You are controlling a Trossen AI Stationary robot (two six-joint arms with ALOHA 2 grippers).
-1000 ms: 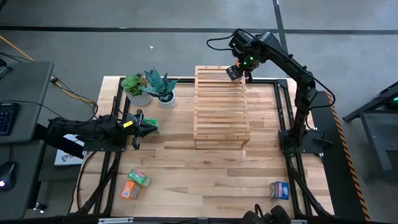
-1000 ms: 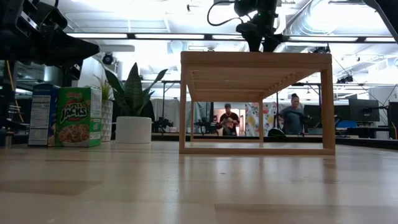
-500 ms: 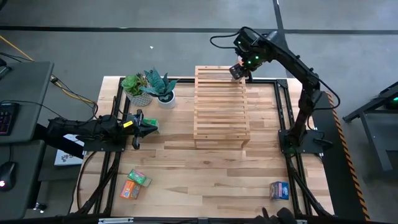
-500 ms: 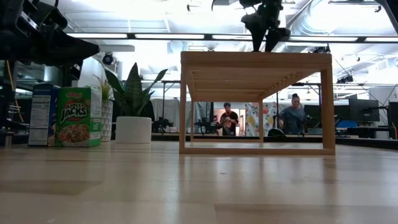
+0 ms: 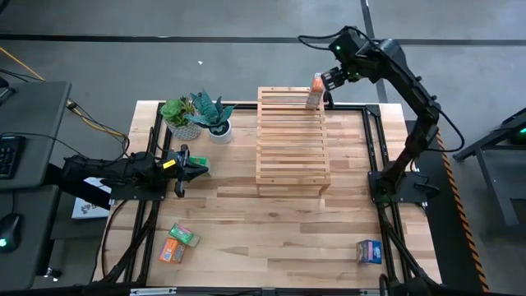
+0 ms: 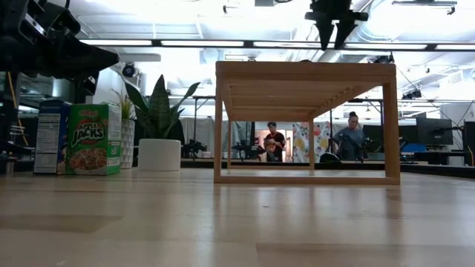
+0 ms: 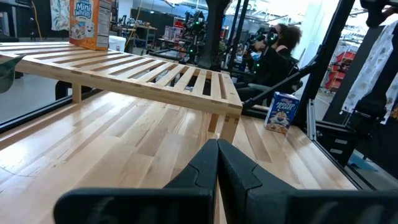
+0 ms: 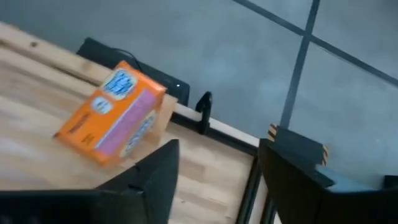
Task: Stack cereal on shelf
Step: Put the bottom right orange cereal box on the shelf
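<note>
The right pincer (image 5: 330,80) hangs open and empty above the shelf's (image 5: 292,140) far right corner, just beside an orange cereal box (image 5: 315,91) standing upright there, long axis vertical. The low view hides that box. The left pincer (image 5: 182,168), fingers pressed together, waits over the bench (image 5: 271,222) near two potted plants (image 5: 197,115). People sit in the room behind.
</note>
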